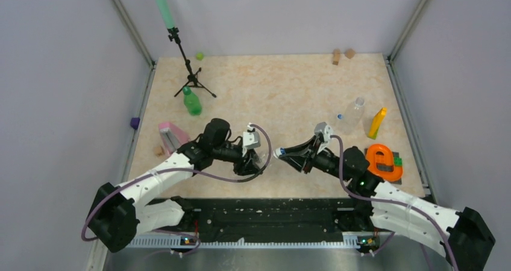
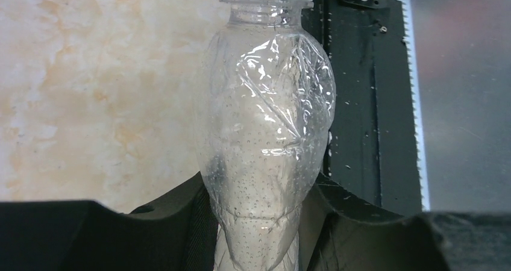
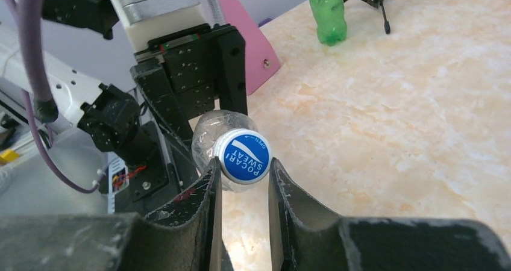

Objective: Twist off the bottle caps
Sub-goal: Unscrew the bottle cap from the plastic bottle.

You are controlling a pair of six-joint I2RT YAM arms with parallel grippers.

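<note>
A clear bottle [image 2: 268, 132] lies level above the table's near edge, and my left gripper [image 2: 259, 235] is shut on its crumpled lower body. In the top view that left gripper [image 1: 256, 156] faces the right gripper [image 1: 280, 153] across the bottle [image 1: 264, 158]. The bottle's blue cap [image 3: 246, 156] points at the right wrist camera. My right gripper [image 3: 244, 168] is slightly open just short of this cap. A green bottle [image 1: 192, 101] with a dark green cap stands upright at the back left. Another clear bottle [image 1: 351, 115] lies at the right.
A tripod [image 1: 191, 72] stands behind the green bottle [image 3: 328, 12]. A pink block [image 1: 170, 136] sits by the left arm. A yellow block [image 1: 377, 122] and an orange ring-shaped object [image 1: 383, 161] are at the right. Small wooden blocks [image 1: 342, 55] and a lime-green lump [image 1: 199, 56] lie along the far edge.
</note>
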